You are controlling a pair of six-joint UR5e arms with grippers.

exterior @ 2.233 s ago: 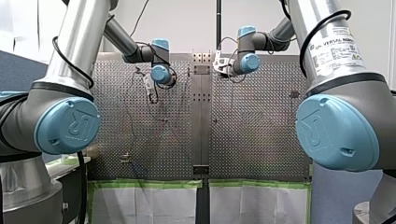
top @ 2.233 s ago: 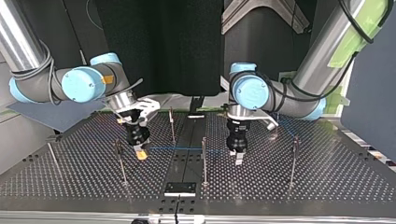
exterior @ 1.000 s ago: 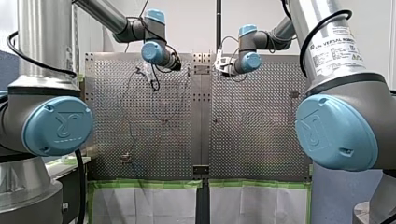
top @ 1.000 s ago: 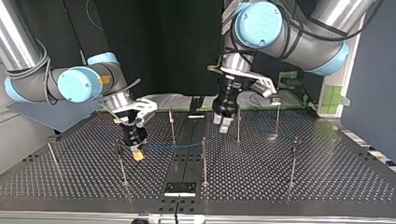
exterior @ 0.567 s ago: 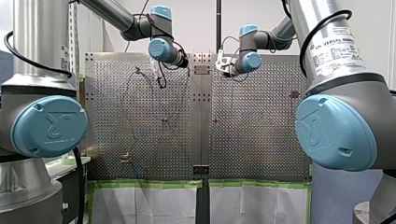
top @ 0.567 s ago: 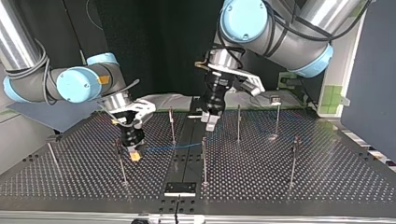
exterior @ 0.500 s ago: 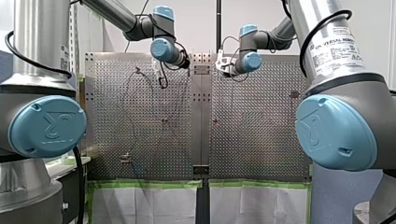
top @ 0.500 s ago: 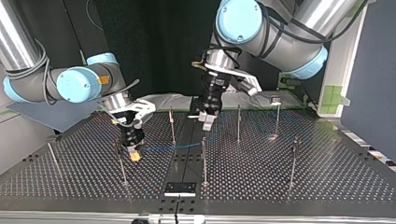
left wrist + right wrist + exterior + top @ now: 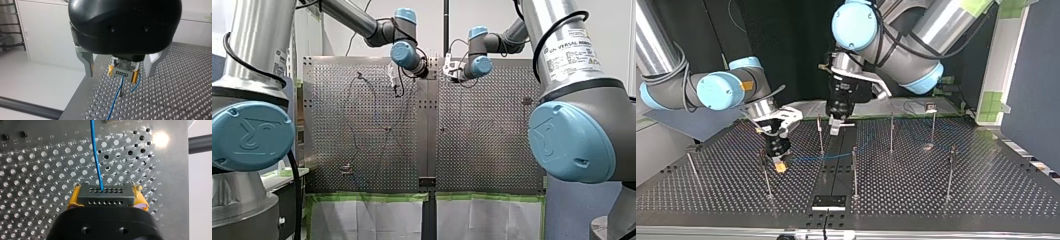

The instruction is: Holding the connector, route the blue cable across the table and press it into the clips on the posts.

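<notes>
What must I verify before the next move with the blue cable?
1. Connector gripped by my right end effector: ok.
2. Blue cable plugged into the connector: ok.
3. My left end effector open and empty: ok.
4. Cable pressed into the clips on the posts: cannot tell, too small to see.
</notes>
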